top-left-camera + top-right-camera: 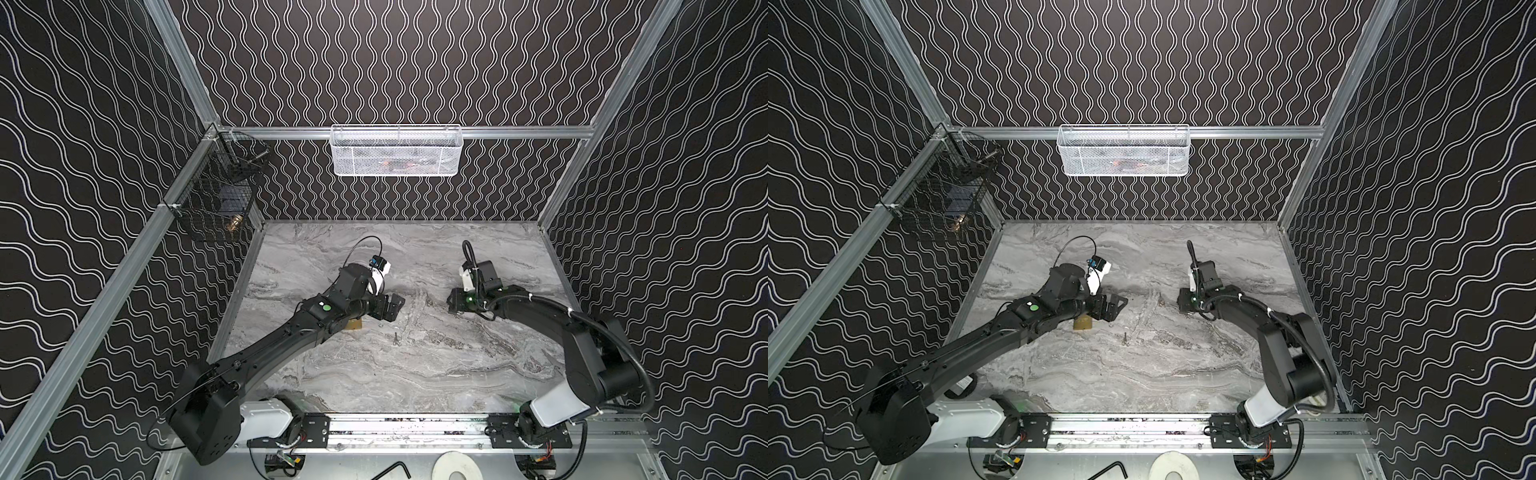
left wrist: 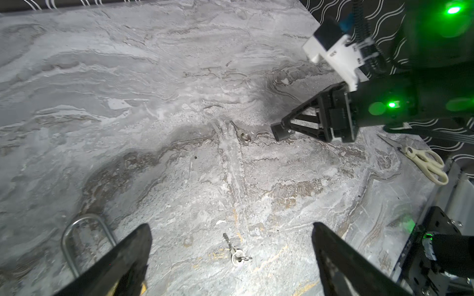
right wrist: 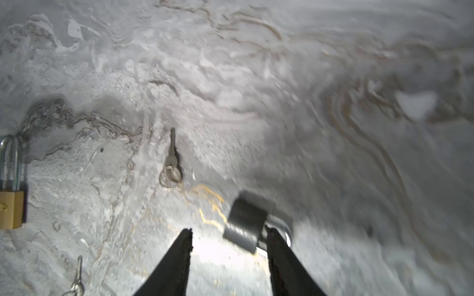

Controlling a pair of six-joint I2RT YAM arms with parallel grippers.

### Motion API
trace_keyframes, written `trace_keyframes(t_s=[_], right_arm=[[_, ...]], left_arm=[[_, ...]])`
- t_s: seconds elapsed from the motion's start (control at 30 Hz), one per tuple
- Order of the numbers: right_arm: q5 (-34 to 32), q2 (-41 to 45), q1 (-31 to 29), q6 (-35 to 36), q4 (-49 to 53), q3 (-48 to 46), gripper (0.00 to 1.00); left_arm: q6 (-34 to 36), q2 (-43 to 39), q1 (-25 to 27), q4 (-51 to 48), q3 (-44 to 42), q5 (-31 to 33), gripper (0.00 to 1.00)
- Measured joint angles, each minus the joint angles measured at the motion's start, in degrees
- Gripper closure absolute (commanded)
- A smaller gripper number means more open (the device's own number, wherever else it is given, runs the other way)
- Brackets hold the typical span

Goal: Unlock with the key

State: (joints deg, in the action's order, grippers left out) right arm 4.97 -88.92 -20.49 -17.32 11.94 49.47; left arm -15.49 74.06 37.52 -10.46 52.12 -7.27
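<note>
The left tool point(image 2: 230, 225) is wide open and holds nothing. It hangs well above the counter point(image 2: 128, 77), left of the middle. Right by it, partly under the left arm, lies a gold lock point(image 1: 354, 325). Its metal loop looks pushed all the way in, so I think it is locked. A bit nearer, in the middle, a small key point(image 1: 397, 340) lies flat on the counter and touches nothing.

The right tool point(image 3: 228, 229) is on the right side, with its tip down close to the counter. Its two fingers point(image 3: 179, 256) stand apart with bare counter showing between them, so it is not squeezing anything. A small dark lock point(image 3: 246, 217) sits just at the tip of one finger. The picture is blurry there, so I cannot tell if it touches the finger. Between the two tools lies a second key point(image 3: 171, 159) with a ring on it.

I think the job is only at the start. No key is picked up and no key is in a lock. What is left is to grab a key, hold a lock, push the key in and turn it.
</note>
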Motion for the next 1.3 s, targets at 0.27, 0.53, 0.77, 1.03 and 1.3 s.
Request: trace_keyframes(t_s=[0.27,0.53,0.77,1.03,1.3], right_arm=[[3.0,1.7,-0.8,-6.1,-0.3,-4.4,0.52],[3.4,-1.7,-0.8,-7.5,-0.3,-4.0,0.51],[2.6,-5.1,0.1,-7.5,-1.6,-2.2,0.50],[0.7,-7.6,1.8,-5.9,-1.3,1.1,0.49],[0.3,-10.4,3.0,-3.7,-0.9,5.0,0.48]], left_arm=[[0.7,1.4,-0.5,0.4,0.6,-0.8,0.01],[0.7,-1.6,-0.7,0.2,-0.5,-0.1,0.01],[0.9,-2.3,-1.0,-0.1,-0.6,0.9,0.01],[0.9,-2.3,-1.1,-0.1,-1.0,0.9,0.01],[0.9,-2.5,-1.1,0.6,-2.3,-0.9,0.01]])
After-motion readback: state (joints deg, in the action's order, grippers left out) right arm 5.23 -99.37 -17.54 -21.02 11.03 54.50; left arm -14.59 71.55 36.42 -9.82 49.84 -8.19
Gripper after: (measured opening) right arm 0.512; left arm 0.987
